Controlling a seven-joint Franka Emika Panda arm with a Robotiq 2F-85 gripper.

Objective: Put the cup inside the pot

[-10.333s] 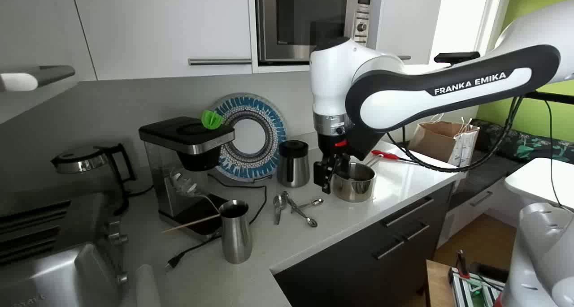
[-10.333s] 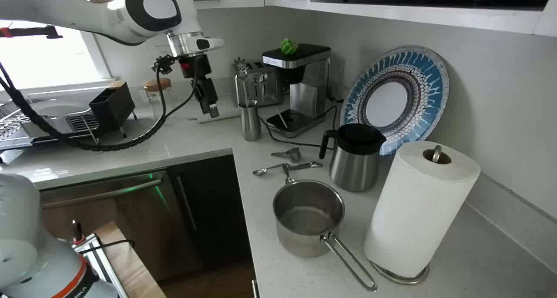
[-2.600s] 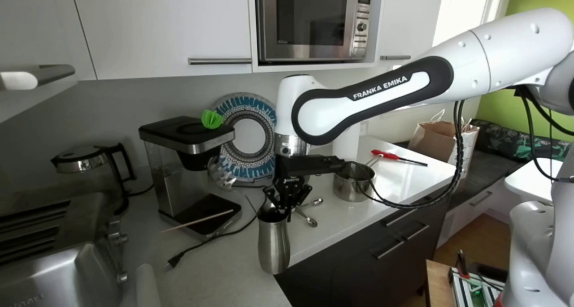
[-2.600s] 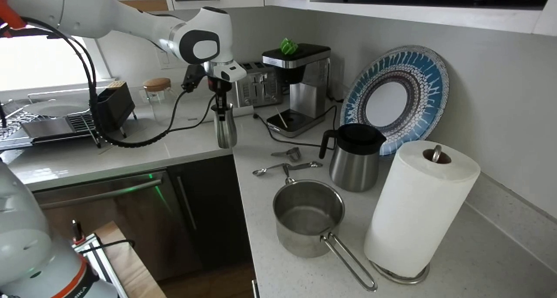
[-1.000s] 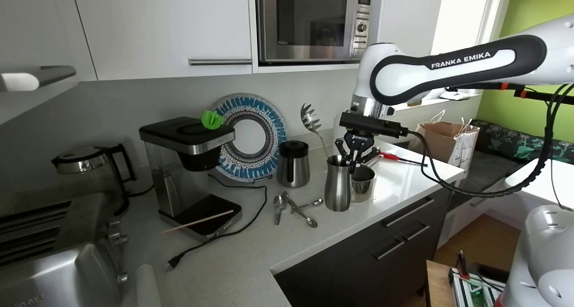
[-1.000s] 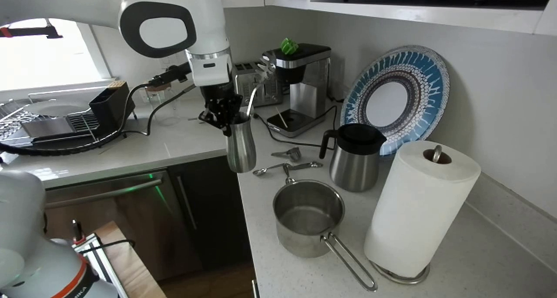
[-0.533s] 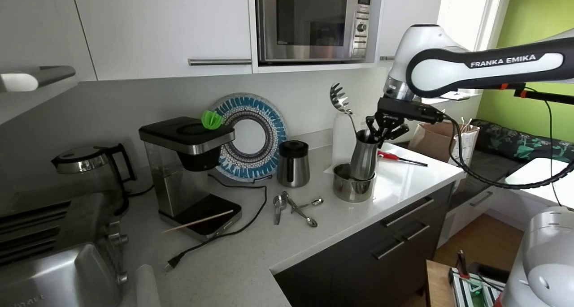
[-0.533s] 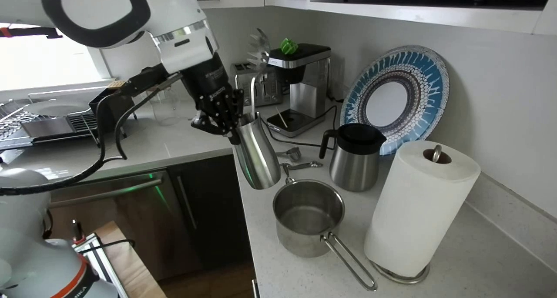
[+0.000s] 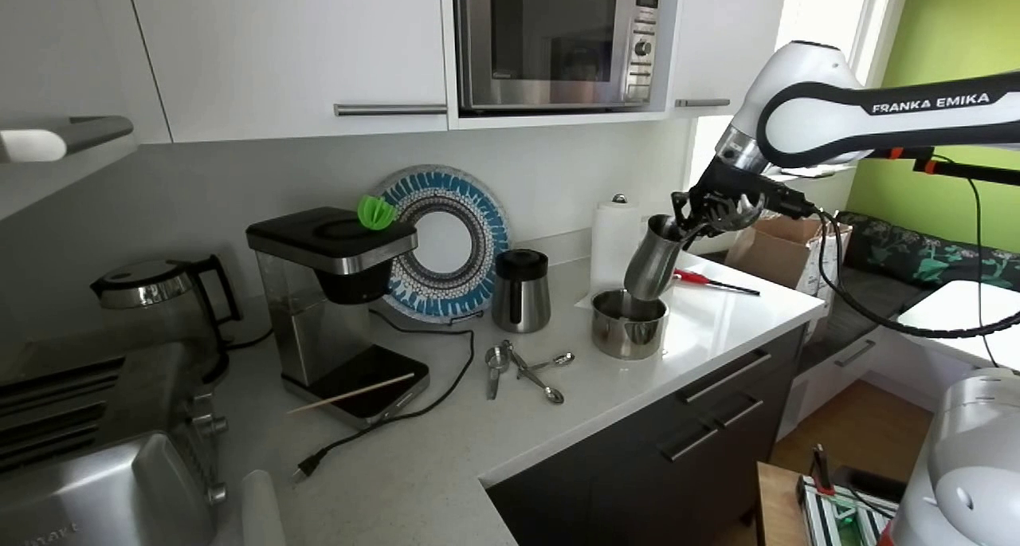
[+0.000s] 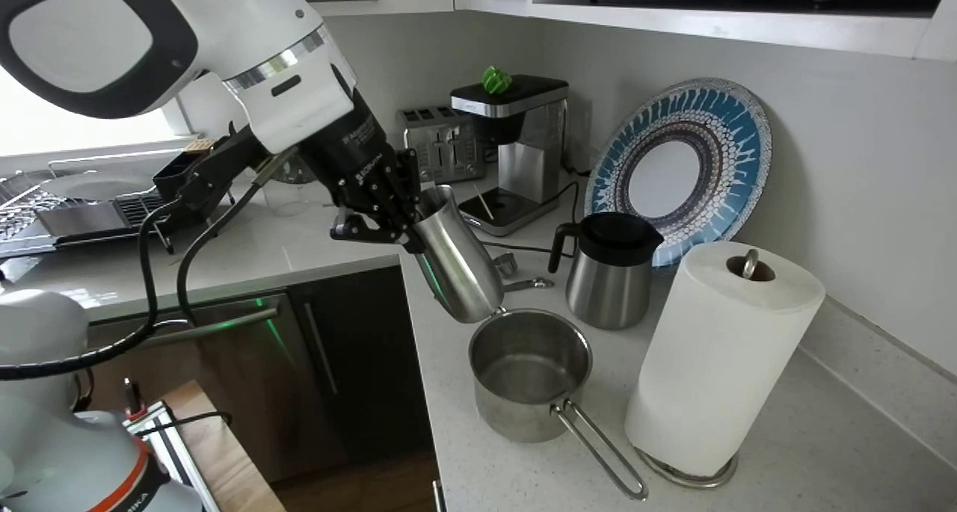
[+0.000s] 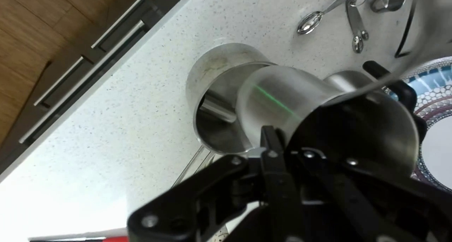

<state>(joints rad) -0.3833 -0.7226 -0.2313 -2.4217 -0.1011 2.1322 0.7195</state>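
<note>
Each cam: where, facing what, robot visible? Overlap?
In an exterior view: by toaster, facing cup and pot; arm, base at frame right.
In an exterior view: by paper towels, facing coffee machine; arm, base at frame left.
Wrist view: wrist-mounted, looking down at pot and cup; jaws at bottom, gripping cup.
Both exterior views share cup, pot, toaster.
</note>
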